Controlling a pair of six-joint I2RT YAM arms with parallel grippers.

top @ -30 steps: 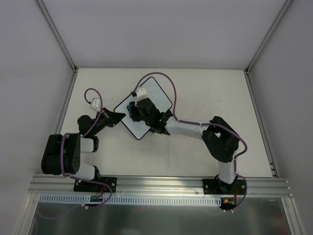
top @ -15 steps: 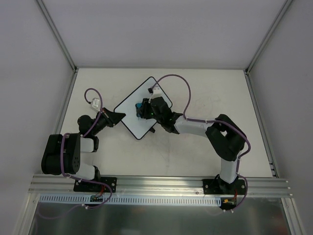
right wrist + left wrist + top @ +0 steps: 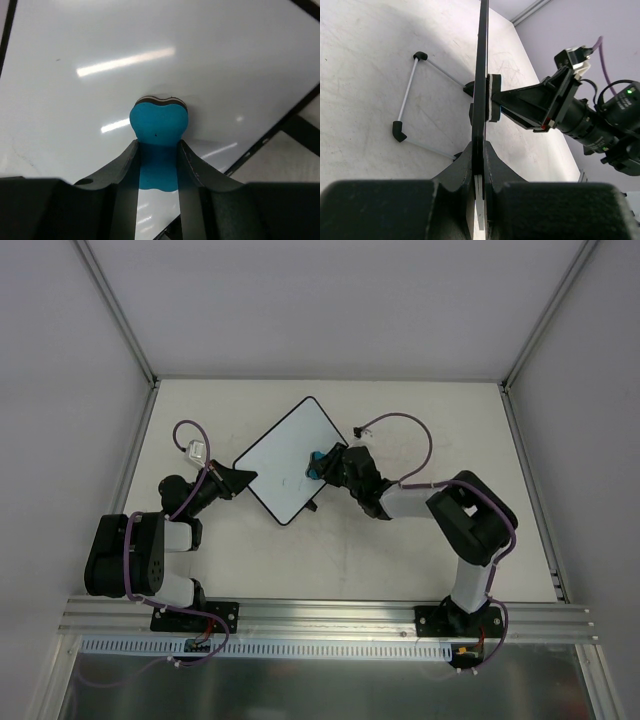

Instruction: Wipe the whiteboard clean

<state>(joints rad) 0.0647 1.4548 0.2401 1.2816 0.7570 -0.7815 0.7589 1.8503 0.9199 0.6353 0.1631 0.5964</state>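
The whiteboard (image 3: 285, 458) is a white board with a thin black rim, turned like a diamond at the table's middle. My left gripper (image 3: 243, 478) is shut on its left corner; in the left wrist view the board shows edge-on (image 3: 481, 75) between my jaws. My right gripper (image 3: 325, 466) is shut on the blue bone-shaped eraser (image 3: 315, 463) and presses it against the board near its right edge. In the right wrist view the eraser (image 3: 159, 125) rests on the glossy white face (image 3: 100, 60). A faint dark mark (image 3: 298, 477) remains on the board.
A wire stand with black corner feet (image 3: 407, 100) lies on the table behind the board in the left wrist view. Grey walls and metal rails (image 3: 120, 320) enclose the table. The purple cable (image 3: 395, 420) loops above my right wrist.
My right gripper has moved the eraser across the board from its upper left part to near its right edge. The left arm has not moved.
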